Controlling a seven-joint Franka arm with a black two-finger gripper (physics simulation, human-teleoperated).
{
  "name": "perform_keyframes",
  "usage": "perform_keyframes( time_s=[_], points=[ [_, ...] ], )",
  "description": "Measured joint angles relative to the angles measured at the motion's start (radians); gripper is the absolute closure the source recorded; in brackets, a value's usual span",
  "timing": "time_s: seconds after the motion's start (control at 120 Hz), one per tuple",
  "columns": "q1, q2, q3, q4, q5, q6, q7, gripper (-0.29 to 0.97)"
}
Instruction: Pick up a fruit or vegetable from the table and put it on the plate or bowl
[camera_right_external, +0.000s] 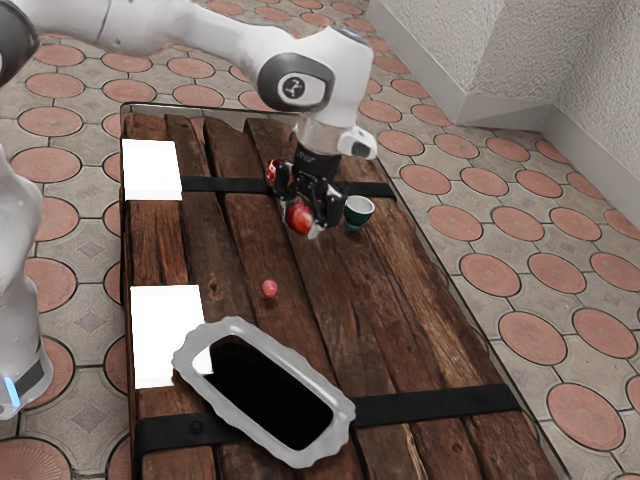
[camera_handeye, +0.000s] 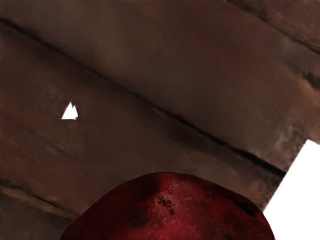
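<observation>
My black gripper (camera_right_external: 303, 220) hangs over the middle of the wooden table, shut on a dark red round fruit (camera_right_external: 297, 216). That fruit bulges up as a speckled red dome (camera_handeye: 170, 210) just under my hand in the wrist view, with wooden planks behind it. A second red fruit (camera_right_external: 272, 172) peeks out just behind the gripper. Toward the table's near end lies a small red berry-like fruit (camera_right_external: 269, 289). The plate (camera_right_external: 205, 340), an oblong dish with a grey rim and black inside, rests near the front, well below the gripper in the exterior view.
A teal cup (camera_right_external: 358, 212) stands right beside the gripper on the exterior view's right. Two white sheets (camera_right_external: 151, 168) (camera_right_external: 162, 325) lie along the table's left edge; the plate overlaps the nearer one. A white patch (camera_handeye: 300, 195) shows beyond the held fruit.
</observation>
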Motion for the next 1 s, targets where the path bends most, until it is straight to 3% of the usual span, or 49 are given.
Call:
perform_keyframes(
  time_s=[0.175, 0.275, 0.717, 0.833, 1.0],
  points=[
    [-0.002, -0.088, -0.250, -0.087, -0.001, 0.022, -0.054, 0.36],
    [-0.005, -0.147, -0.326, -0.111, -0.001, 0.035, -0.095, 0.37],
    [-0.123, -0.240, -0.418, -0.166, -0.012, 0.133, -0.318, 0.35],
    [-0.126, -0.238, -0.428, -0.176, -0.042, 0.158, -0.368, 0.15],
    [-0.125, -0.237, -0.429, -0.180, -0.069, 0.182, -0.426, 0.05]
  ],
)
